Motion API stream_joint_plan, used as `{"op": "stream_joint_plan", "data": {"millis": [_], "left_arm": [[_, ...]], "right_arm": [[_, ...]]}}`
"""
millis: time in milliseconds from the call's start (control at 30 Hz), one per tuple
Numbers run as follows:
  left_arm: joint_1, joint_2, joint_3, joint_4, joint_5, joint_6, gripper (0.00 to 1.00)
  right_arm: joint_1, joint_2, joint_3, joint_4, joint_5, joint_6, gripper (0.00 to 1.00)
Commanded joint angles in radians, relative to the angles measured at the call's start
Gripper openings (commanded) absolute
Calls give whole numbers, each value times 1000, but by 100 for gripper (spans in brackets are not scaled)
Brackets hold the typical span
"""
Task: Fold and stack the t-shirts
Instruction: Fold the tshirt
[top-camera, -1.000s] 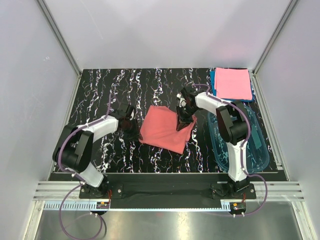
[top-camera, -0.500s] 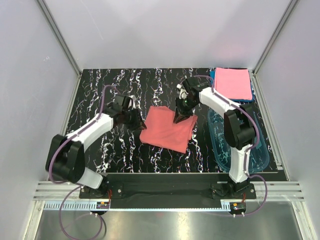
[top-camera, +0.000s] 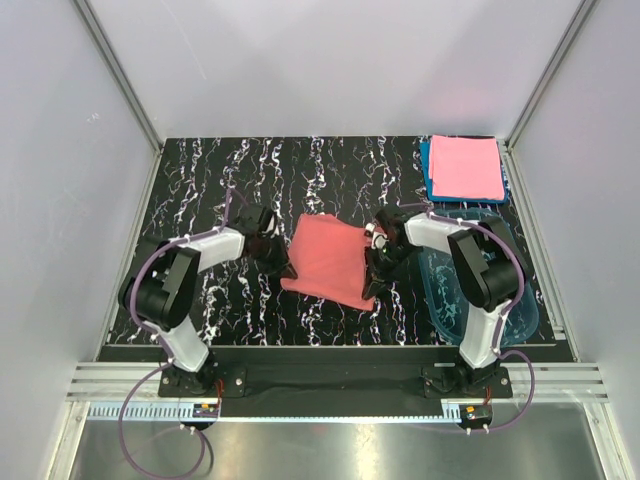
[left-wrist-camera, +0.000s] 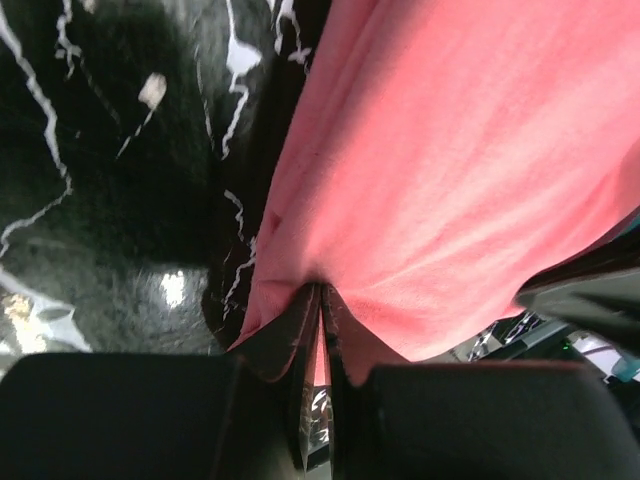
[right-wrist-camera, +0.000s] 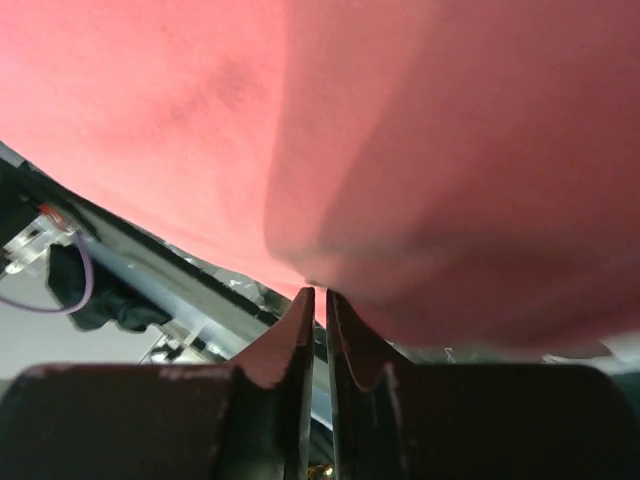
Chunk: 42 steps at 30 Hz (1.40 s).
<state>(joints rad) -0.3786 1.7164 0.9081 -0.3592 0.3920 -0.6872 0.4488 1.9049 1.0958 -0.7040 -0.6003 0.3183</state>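
The salmon t-shirt (top-camera: 328, 260) lies folded in a rough square at the table's middle. My left gripper (top-camera: 283, 266) sits at its left edge, and the left wrist view shows the jaws (left-wrist-camera: 322, 290) pinched on a fold of the salmon t-shirt (left-wrist-camera: 450, 170). My right gripper (top-camera: 372, 280) is at the shirt's near right edge. In the right wrist view its jaws (right-wrist-camera: 320, 292) are shut on the hem of the salmon t-shirt (right-wrist-camera: 400, 130), which fills the picture above. A folded pink t-shirt (top-camera: 465, 167) rests on a blue t-shirt (top-camera: 425, 170) at the far right corner.
A clear blue plastic tub (top-camera: 520, 300) stands on the right side of the table, just beside my right arm. The black marbled tabletop (top-camera: 200, 180) spreads to the left and behind the shirt. Grey walls enclose the table on three sides.
The right gripper slid from the shirt's far right corner down to its near right edge. The left gripper shifted slightly right at the left edge and closed on the cloth.
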Motion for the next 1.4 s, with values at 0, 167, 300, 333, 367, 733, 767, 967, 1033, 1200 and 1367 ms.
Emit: {"op": "stream_joint_plan", "data": {"millis": [0, 167, 300, 333, 367, 733, 767, 967, 1033, 1200, 1367], "left_arm": [[-9, -38, -43, -79, -84, 54, 12], [-23, -187, 26, -168, -100, 77, 24], [-23, -155, 196, -218, -107, 98, 34], [-22, -131, 233, -222, -104, 103, 34], [-20, -95, 314, -222, -96, 109, 33], [26, 377, 626, -74, -58, 87, 28], [33, 434, 641, -76, -62, 86, 28], [58, 460, 658, -64, -79, 83, 27], [60, 448, 663, -98, -88, 101, 27], [58, 312, 560, -113, -88, 129, 30], [58, 94, 465, -142, -101, 150, 32]], "right_arm": [[-22, -60, 71, -14, 103, -53, 15], [-38, -50, 242, -109, 174, -97, 16], [-96, 31, 387, -138, 183, -99, 17], [-102, 46, 409, -146, 183, -96, 17], [-107, 60, 449, -146, 183, -97, 17], [-185, 295, 573, -94, 221, -81, 17], [-185, 325, 604, -98, 232, -87, 17], [-182, 402, 775, -147, 280, -108, 20], [-183, 408, 825, -192, 284, -111, 24], [-182, 313, 878, -262, 342, -114, 46], [-185, 221, 834, -299, 358, -139, 80]]}}
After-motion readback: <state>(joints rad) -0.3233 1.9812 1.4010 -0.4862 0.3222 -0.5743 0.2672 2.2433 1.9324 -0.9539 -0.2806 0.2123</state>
